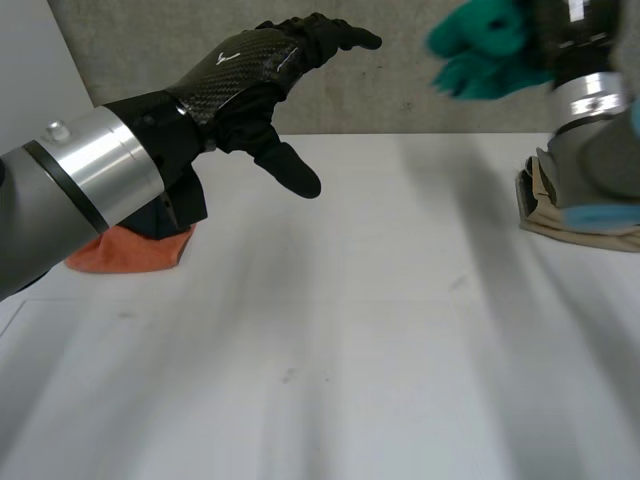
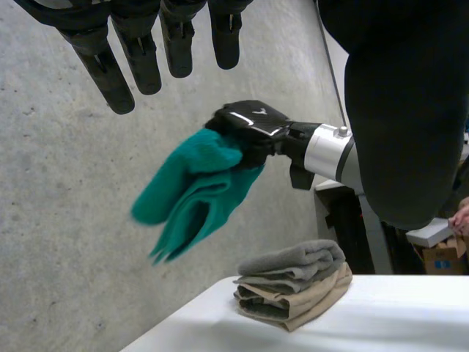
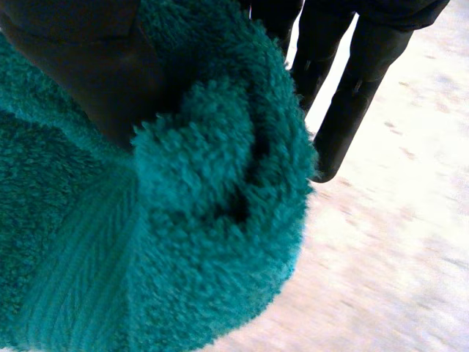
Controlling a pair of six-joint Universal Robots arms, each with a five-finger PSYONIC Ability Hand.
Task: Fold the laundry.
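A teal towel hangs bunched in the air above the table's far right. My right hand is shut on its upper end, and the rest droops below the hand. In the right wrist view the teal towel is pressed between the thumb and the fingers. My left hand is raised over the table's left side, open, with straight fingers and nothing in it. It is well apart from the towel.
A folded stack of grey and beige cloths lies at the table's far right edge, partly behind my right arm. An orange cloth lies at the far left under my left arm. A person's hand is beyond the table.
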